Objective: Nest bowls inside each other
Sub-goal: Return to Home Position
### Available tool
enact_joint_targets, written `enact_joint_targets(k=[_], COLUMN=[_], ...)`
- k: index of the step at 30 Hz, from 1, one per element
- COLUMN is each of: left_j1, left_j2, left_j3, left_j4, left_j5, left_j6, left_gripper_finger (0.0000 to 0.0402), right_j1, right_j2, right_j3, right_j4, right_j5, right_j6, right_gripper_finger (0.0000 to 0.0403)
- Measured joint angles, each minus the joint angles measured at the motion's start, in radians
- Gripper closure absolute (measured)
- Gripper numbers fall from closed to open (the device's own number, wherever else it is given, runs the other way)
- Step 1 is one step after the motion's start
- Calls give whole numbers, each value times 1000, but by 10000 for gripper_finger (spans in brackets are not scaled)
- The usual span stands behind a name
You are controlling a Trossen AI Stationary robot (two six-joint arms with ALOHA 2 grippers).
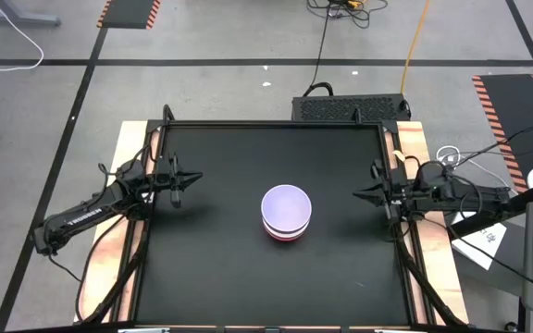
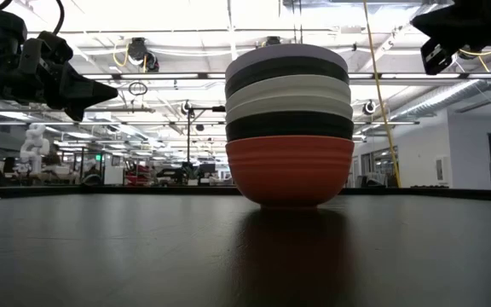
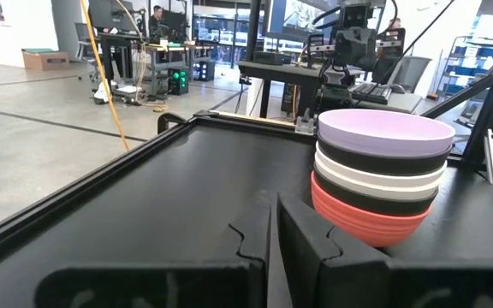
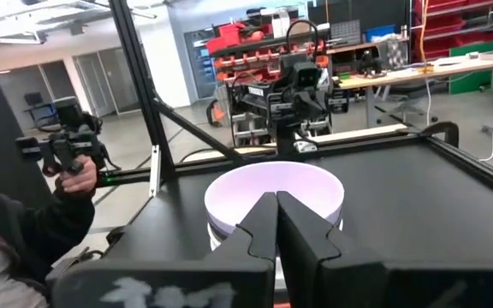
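The bowls stand nested in one stack [image 1: 286,212] near the middle of the black table. The red bowl [image 2: 289,169] is at the bottom, resting on the table by its base; above it come black and white bowls, and the pale lavender bowl [image 3: 385,131] is on top. The stack also shows in the right wrist view [image 4: 274,195]. My left gripper [image 1: 190,177] is shut and empty above the table's left side. My right gripper [image 1: 361,193] is shut and empty above the right side. Both point toward the stack, well apart from it.
The table has a raised black rim [image 1: 276,124]. A person's hand holding a device [image 4: 71,162] shows beyond the table in the right wrist view. Cables and a black box [image 1: 350,106] lie on the floor beyond the far edge.
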Motion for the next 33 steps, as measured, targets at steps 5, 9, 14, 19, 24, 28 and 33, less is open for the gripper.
enact_joint_targets(k=[5, 9, 14, 19, 24, 28, 33], left_j1=[0, 0, 0, 0, 0, 0, 0], left_j2=[0, 0, 0, 0, 0, 0, 0], left_j3=[0, 0, 0, 0, 0, 0, 0], left_j4=[0, 0, 0, 1, 1, 1, 1], left_j5=[0, 0, 12, 25, 26, 27, 27], left_j6=[-3, -2, -2, -2, -2, -2, -2], left_gripper_finger=[376, 376, 376, 376, 376, 376, 376], right_j1=[0, 0, 0, 0, 0, 0, 0], right_j2=[0, 0, 0, 0, 0, 0, 0], right_j3=[-39, -82, -131, -149, -180, -202, -222], right_j4=[3, 26, 113, 118, 118, 119, 143], right_j5=[-5, -27, -69, -79, -79, -79, -94], right_j6=[-18, -23, -12, -14, -18, -3, -15], right_gripper_finger=[403, 403, 403, 403, 403, 403, 403])
